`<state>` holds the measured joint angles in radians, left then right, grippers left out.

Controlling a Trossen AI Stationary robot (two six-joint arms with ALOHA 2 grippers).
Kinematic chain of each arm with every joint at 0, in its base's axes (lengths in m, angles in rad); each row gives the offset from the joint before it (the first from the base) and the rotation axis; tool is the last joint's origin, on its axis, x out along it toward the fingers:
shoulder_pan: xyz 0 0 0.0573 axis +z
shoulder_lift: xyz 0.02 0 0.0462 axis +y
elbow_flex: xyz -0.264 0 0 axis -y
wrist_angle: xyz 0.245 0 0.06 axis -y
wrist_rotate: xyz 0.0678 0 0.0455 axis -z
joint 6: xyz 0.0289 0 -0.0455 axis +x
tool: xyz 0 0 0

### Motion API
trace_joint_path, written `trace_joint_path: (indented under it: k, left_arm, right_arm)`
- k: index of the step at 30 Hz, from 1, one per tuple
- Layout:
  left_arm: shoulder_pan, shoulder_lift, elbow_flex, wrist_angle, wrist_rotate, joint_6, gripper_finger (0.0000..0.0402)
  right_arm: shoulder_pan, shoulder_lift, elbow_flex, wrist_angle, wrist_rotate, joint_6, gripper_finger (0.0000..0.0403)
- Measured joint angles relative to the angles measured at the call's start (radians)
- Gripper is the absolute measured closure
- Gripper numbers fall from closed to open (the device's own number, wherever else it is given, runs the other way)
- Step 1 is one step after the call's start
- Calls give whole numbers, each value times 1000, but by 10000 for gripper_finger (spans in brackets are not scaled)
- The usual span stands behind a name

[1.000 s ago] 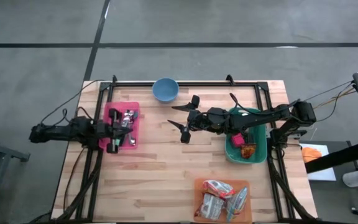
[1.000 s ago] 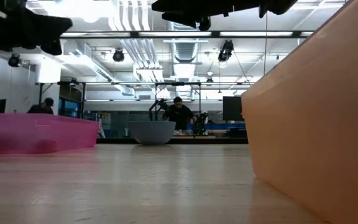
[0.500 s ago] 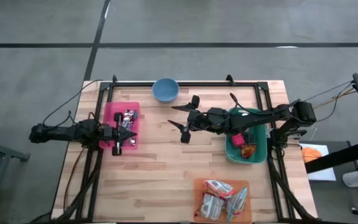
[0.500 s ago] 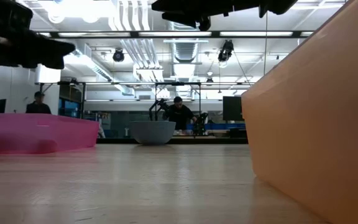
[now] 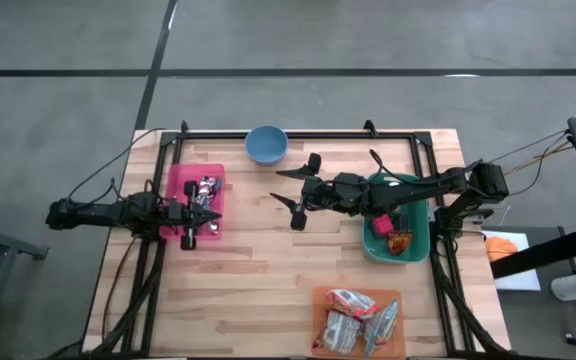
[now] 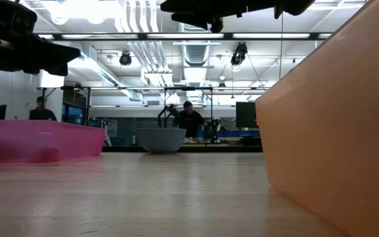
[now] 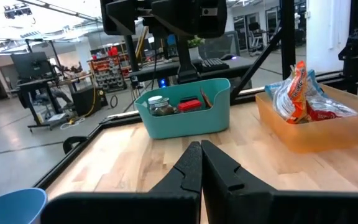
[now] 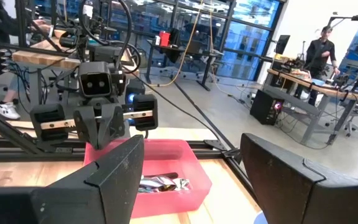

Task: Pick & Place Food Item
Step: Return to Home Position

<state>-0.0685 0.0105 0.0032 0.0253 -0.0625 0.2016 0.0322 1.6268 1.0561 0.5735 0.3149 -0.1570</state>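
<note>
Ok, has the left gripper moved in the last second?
Yes. In the low view the left gripper has dropped closer to the pink bin's rim.

1. My left gripper [image 7: 201,145] fills the foreground. Its two dark fingers are pressed together, with no gap and nothing between them.
2. Past the fingertips I see the bare wooden table [image 7: 135,163], with a black frame rail [image 7: 79,149] along its edge.
3. A teal bin [image 7: 185,122] sits straight ahead on the wood. Inside it I can make out a small pale-lidded jar [image 7: 158,106] and a red item [image 7: 191,105].
4. The right arm [image 7: 166,15] hangs dark just above that bin.
5. Beside the bin stands an orange tray [image 7: 303,135] holding crinkled snack packets [image 7: 298,93].
6. The rim of a blue bowl [image 7: 11,205] shows nearby.
7. Behind the table is a workshop with desks and shelving.
</note>
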Motion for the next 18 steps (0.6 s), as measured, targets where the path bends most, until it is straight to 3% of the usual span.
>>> trace_joint_path:
  k: [12,18]
  left_arm:
    - [0,0,-1,0,0,0,401]
    - [0,0,-1,0,0,0,401]
  right_arm:
    - [0,0,0,0,0,12,138]
    - [3,-1,0,-13,-10,302,138]
